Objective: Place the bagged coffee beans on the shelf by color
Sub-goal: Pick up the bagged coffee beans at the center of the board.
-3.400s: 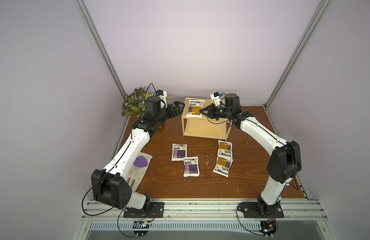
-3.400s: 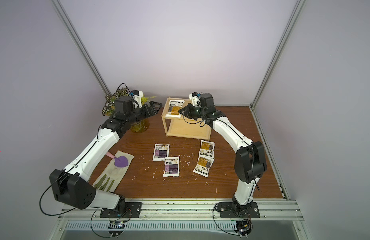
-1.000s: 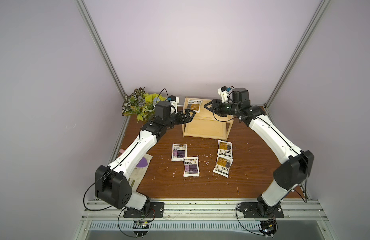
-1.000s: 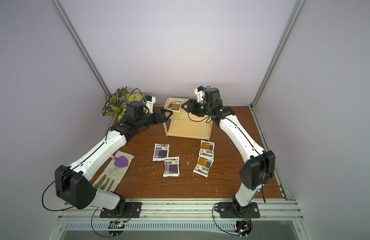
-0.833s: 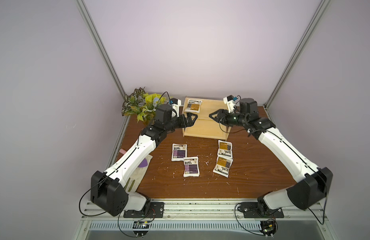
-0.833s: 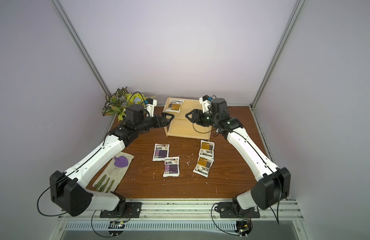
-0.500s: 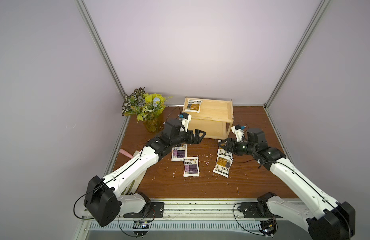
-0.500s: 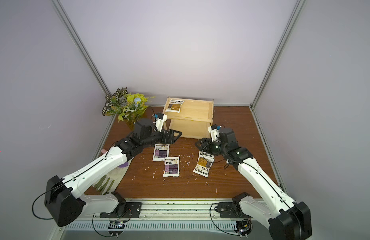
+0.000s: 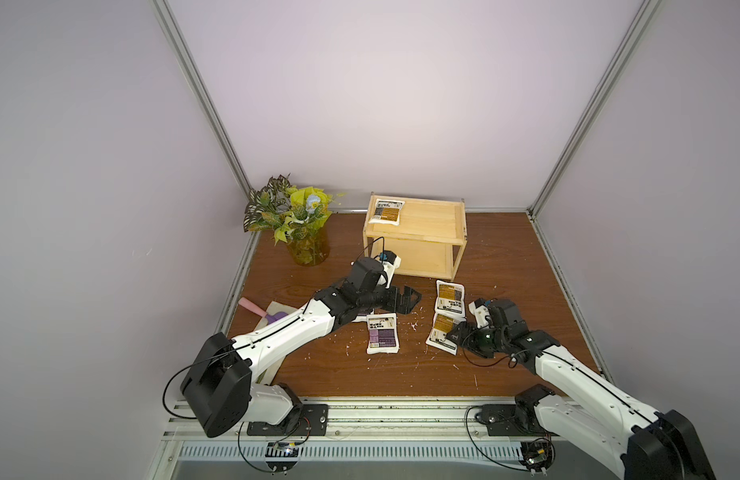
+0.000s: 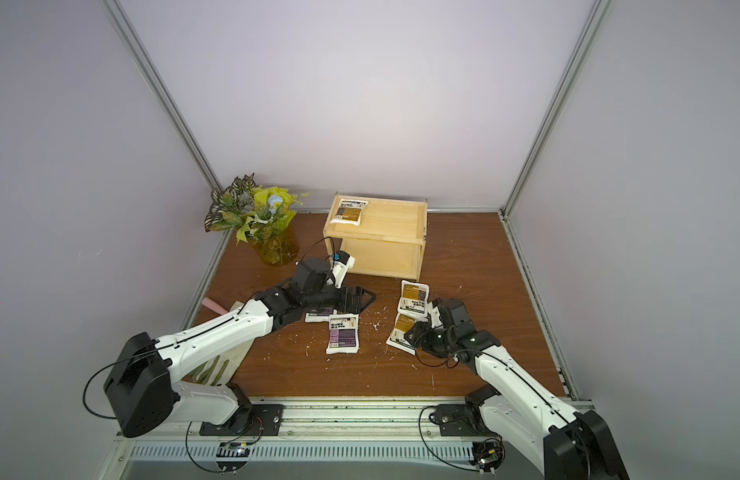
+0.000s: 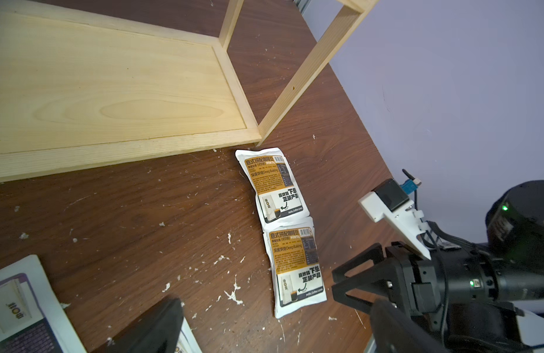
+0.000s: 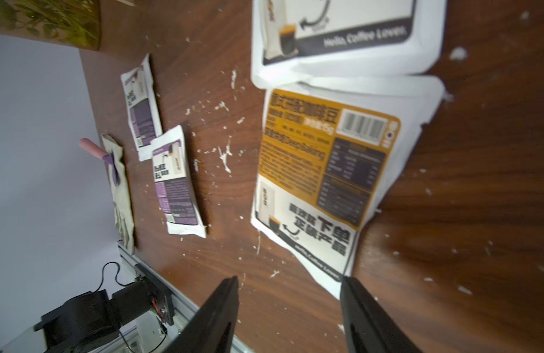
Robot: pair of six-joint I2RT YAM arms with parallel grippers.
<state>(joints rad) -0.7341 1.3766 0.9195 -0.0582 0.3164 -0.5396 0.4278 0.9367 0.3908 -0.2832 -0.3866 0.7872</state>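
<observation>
Change: both arms have been brought down from the shelf (image 9: 435, 220) towards the surface (image 9: 505, 257). One orange pouch (image 9: 387, 212) has been left lying flat on the top tier, in the far corner on the plant side.
Meaning for the task: one bag of five is judged placed. Four remain on the surface, so a second pick appears to be set up.
Right claw (image 12: 289, 308): spread, with nothing pinched. The near corner of the nearest orange pouch (image 12: 322, 171) is not yet met by either jaw.
Left claw (image 9: 406, 300): spread and empty, held well above the surface by the nearer purple pouch (image 9: 382, 338). The other purple pouch (image 12: 141, 113) is partly hidden under that arm in both top views.
Remaining orange: a second orange pouch (image 9: 450, 297) lies end to end with the nearest one, touching it, near the shelf's front post.
Shelf contents: one orange pouch on the top tier; nothing is seen on the lower tier.
Vase (image 9: 308, 249): amber glass, filled with leafy stems (image 9: 293, 208).
</observation>
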